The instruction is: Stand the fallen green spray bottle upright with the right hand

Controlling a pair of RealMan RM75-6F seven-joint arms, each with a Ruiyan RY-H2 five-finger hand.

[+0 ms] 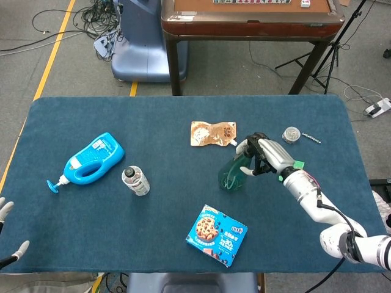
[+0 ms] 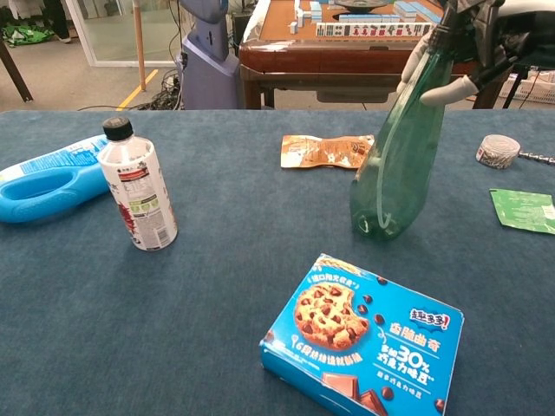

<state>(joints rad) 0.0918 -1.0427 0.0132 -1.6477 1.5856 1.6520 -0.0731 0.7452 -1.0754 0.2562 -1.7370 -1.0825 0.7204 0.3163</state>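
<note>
The green translucent spray bottle (image 1: 232,175) (image 2: 392,169) rests its base on the blue table mat, right of the middle. It is tilted, its spray head leaning toward the right. My right hand (image 1: 267,155) (image 2: 491,33) grips the neck and spray head, fingers wrapped round the trigger. In the chest view the hand is cut off by the top right corner. Only a few fingertips of my left hand (image 1: 5,210) show at the lower left edge of the head view, spread apart and holding nothing.
A cookie box (image 1: 216,235) (image 2: 364,334) lies just in front of the bottle. A snack pouch (image 1: 211,133) lies behind it. A green sachet (image 2: 523,210) and a round tin (image 1: 292,134) sit to the right. A blue jug (image 1: 91,160) and a small capped bottle (image 1: 135,180) are on the left.
</note>
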